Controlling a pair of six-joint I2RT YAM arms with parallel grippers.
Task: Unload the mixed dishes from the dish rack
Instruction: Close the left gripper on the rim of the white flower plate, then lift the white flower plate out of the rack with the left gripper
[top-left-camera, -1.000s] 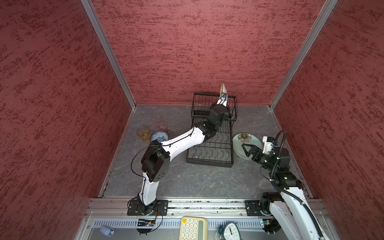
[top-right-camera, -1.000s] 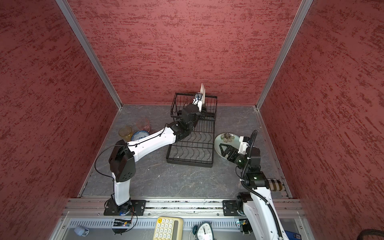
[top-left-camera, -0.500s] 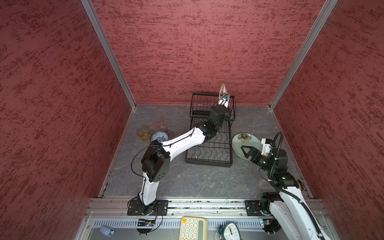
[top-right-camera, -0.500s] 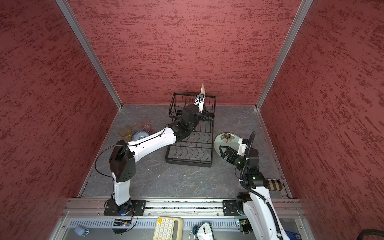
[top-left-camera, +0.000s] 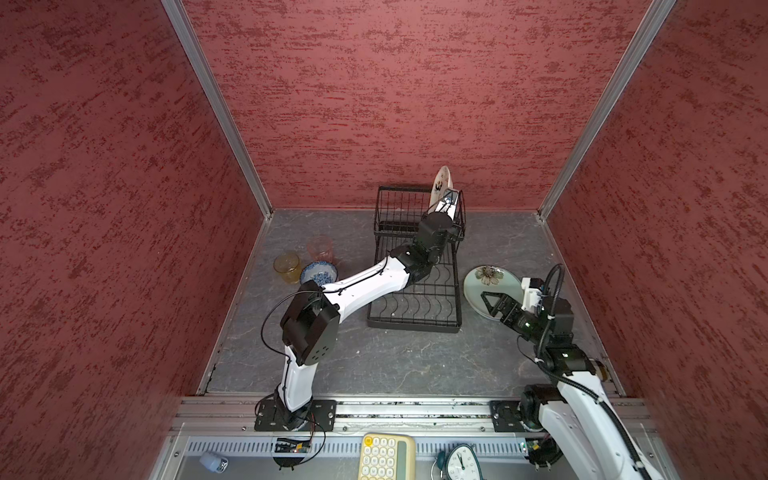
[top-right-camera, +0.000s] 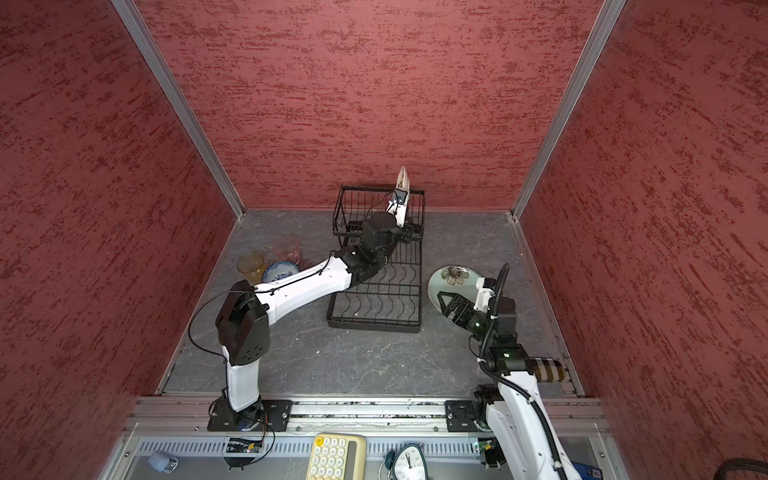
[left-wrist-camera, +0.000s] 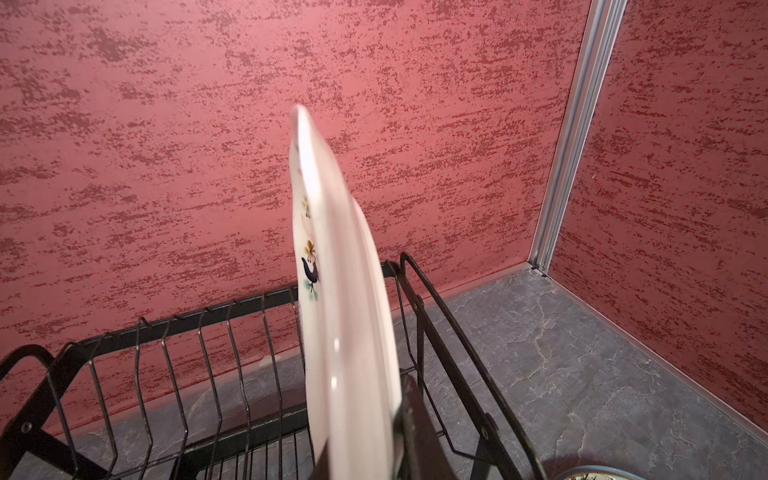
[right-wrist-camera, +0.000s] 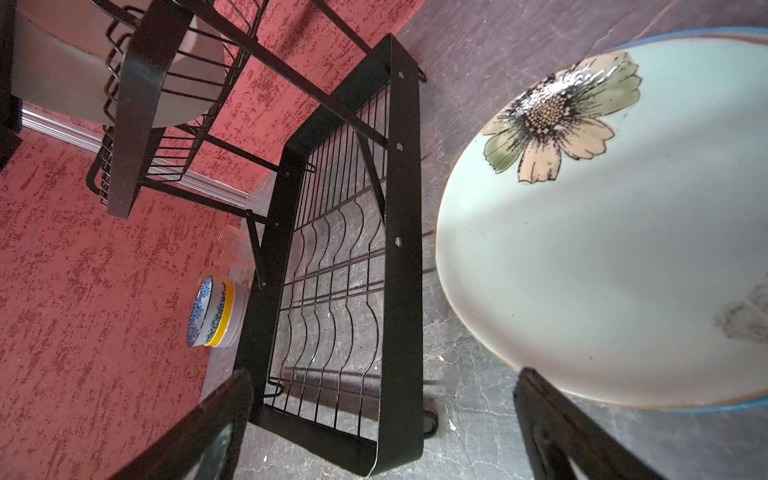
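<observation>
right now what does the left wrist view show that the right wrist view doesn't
Only the left wrist view: the bird print on the white round plate, edge-on, with the left gripper shut on its rim. Only the right wrist view: a stack of blue-white, yellow and lavender bowls, the flower on the pale green round plate, and the open right gripper. Both: the black wire dish rack, the white plate, and the green plate, a sliver in the left wrist view.
</observation>
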